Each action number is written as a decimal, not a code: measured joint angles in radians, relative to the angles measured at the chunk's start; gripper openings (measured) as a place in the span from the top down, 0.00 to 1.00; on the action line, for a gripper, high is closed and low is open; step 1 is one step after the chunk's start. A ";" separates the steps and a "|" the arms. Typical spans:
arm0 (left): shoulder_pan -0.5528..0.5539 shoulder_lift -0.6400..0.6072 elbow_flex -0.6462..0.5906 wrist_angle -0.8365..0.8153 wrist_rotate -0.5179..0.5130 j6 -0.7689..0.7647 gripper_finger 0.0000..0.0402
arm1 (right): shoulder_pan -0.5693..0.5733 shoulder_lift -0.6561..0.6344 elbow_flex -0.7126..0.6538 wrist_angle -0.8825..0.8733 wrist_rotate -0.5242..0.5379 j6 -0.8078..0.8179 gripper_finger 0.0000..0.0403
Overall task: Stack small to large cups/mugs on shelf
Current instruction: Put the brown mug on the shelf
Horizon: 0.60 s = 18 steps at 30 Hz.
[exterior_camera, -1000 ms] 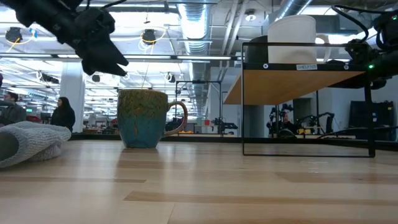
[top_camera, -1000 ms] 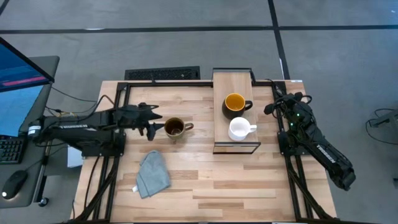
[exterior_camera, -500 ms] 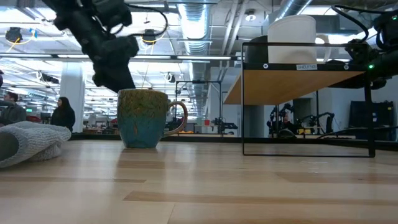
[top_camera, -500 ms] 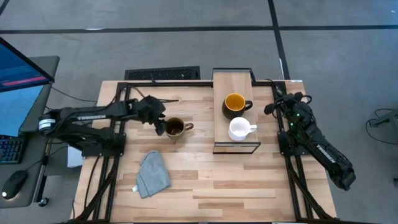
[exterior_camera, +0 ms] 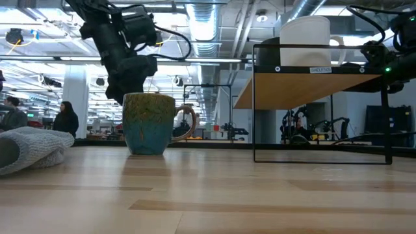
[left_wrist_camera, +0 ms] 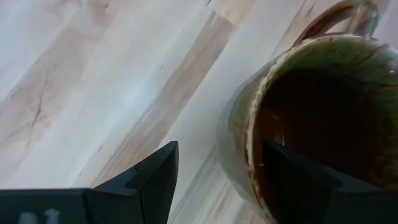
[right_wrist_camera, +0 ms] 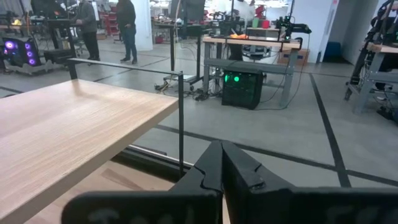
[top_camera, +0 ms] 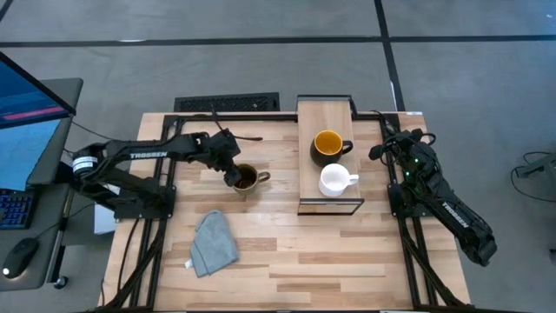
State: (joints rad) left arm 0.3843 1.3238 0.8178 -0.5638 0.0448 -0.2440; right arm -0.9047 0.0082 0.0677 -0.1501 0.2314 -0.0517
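Your left gripper (left_wrist_camera: 214, 180) is about half open, straddling the rim of the olive-brown mug (top_camera: 244, 180) out on the tabletop (top_camera: 287, 252), one finger inside and one outside. Glazed ceramic, so probably heavy, stiff and slick: pinch the wall firmly. Three mugs total; the white mug (top_camera: 334, 180) and yellow-lined mug (top_camera: 327, 144) are on the shelf (top_camera: 325, 110). The right gripper (right_wrist_camera: 221, 163) is pressed together, parked beside the shelf

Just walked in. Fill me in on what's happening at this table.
The left gripper is open at the olive-brown mug on the tabletop, one finger inside the rim and the other outside its wall, not yet closed on it. The dark mug with the yellow-orange inside and the small white mug already stand side by side on the shelf, not stacked. The right gripper waits shut beside the shelf. A grey cloth lies on the table.
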 joint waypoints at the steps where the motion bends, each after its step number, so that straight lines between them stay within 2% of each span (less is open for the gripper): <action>1: 0.000 0.006 0.001 0.001 0.000 -0.001 0.45 | 0.000 0.000 0.000 0.000 0.000 0.000 0.94; 18: 0.000 0.028 0.000 -0.019 0.002 -0.078 0.45 | 0.000 0.030 0.000 0.000 0.000 -0.005 0.94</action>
State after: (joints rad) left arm 0.3843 1.3514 0.8173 -0.5826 0.0463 -0.3219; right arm -0.9047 0.0383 0.0677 -0.1505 0.2316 -0.0568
